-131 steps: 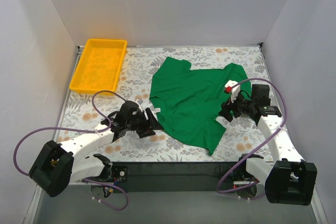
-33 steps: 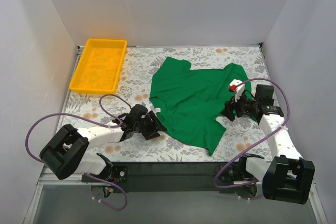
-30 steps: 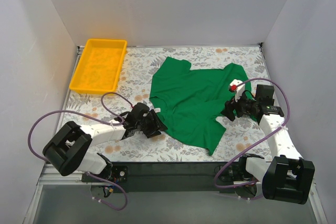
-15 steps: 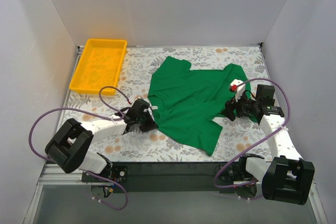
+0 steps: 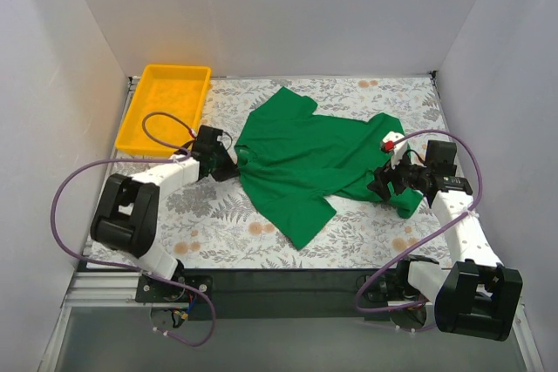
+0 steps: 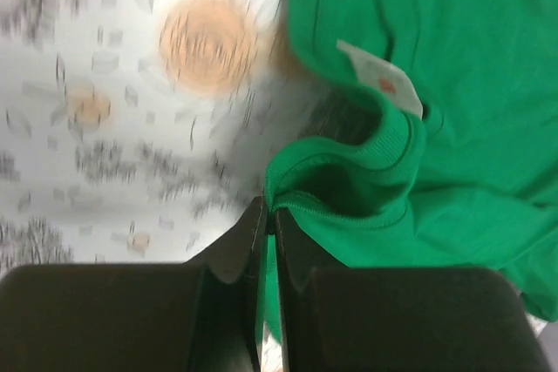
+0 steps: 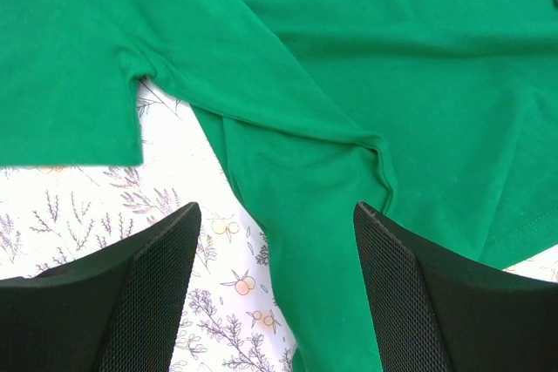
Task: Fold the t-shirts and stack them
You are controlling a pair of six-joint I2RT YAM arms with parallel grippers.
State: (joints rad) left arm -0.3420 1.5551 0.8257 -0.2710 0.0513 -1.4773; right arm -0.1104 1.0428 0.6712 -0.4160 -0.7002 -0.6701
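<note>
From overhead, the left gripper (image 5: pixel 225 163) is a small dark lump at the left edge of the green t-shirt (image 5: pixel 305 158), and how its jaws stand cannot be read there. The right gripper (image 5: pixel 382 186) is just as hard to resolve, its tips lost against the cloth at the shirt's right side. The left wrist picture is smeared, so the flowered table (image 6: pixel 131 84) is only streaks and orange blots, and the gripper's black body fills the bottom of the frame. That view does give the grip: the left gripper (image 6: pixel 268 213) has its two fingers pressed together on the ribbed collar of the t-shirt (image 6: pixel 471 128). The collar bunches into a fold just above the tips, with the white neck label (image 6: pixel 380 77) beside it. The right wrist view shows the right gripper (image 7: pixel 275 215) with its fingers wide apart over a creased strip of the t-shirt (image 7: pixel 392 58), holding nothing; whether the tips touch the cloth I cannot tell. Only the overhead view shows the whole garment, spread and rumpled mid-table, apart from the yellow tray (image 5: pixel 166 106) in the far left corner.
</note>
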